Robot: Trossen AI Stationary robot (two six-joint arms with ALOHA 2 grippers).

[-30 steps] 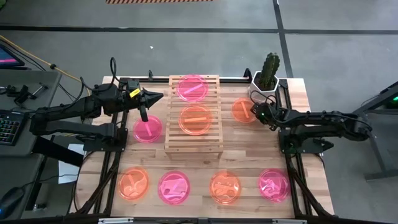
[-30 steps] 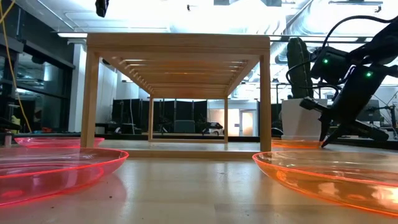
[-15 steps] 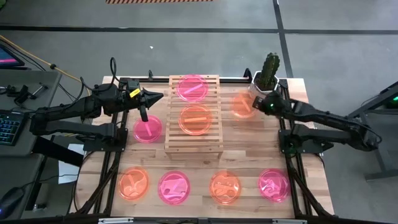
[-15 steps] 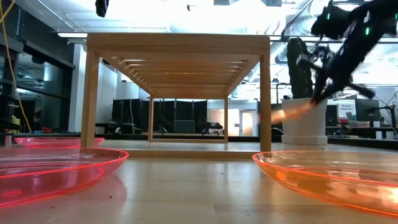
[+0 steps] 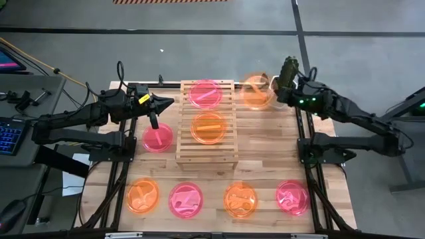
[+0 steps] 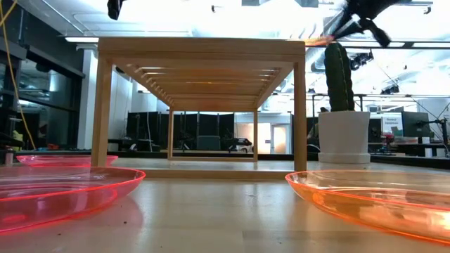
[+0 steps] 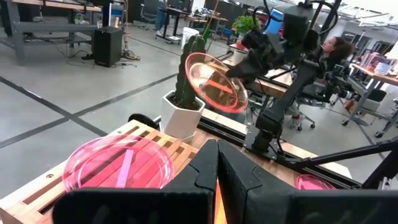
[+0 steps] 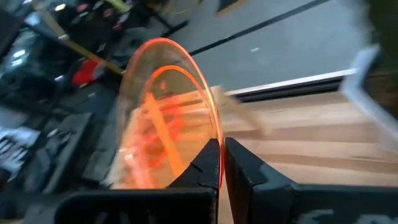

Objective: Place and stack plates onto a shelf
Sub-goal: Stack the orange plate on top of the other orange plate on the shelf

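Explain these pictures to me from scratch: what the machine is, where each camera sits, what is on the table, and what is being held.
Two dark robot arms work at a wooden table. The high view looks straight down; the low view sits at table height; the other two cameras ride on the arms' wrists.

In the middle stands the shelf, a slatted wooden rack carrying a pink plate and an orange plate. Another pink plate lies beside it, and four plates line the near edge. A potted cactus stands at a far corner.

The right gripper is pinching the rim of a lifted orange plate. The left gripper hangs shut above the lone pink plate, holding nothing.
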